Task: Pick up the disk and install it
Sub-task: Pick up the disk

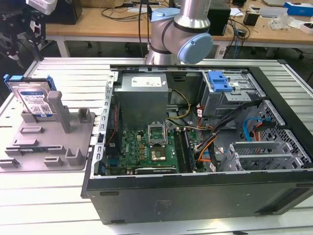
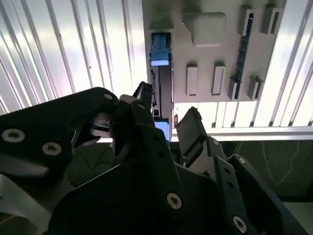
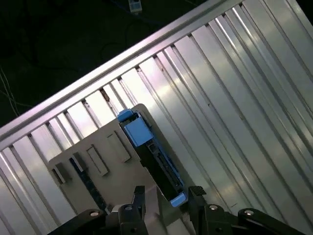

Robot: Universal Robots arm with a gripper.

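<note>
The disk (image 1: 34, 98) stands on edge at the back left of the grey holder tray (image 1: 49, 142), its silver face and white-and-blue label showing inside the blue carrier. My gripper (image 1: 14, 46) hangs above it near the exterior view's upper left. In both wrist views I look down on the disk's thin top edge (image 2: 160, 54) (image 3: 146, 147). The gripper (image 2: 166, 115) (image 3: 167, 196) is open, and its black fingers (image 2: 142, 105) stand on either side of the line of the disk, well above it and touching nothing.
An open computer case (image 1: 195, 147) lies at the exterior view's right, with motherboard, cables and a drive bay carrying a blue latch (image 1: 219, 81). The arm's base (image 1: 181, 29) rises behind it. Grey blocks stick up from the holder tray (image 2: 230, 54). The ribbed metal table (image 3: 234, 107) ends close to the left of the tray.
</note>
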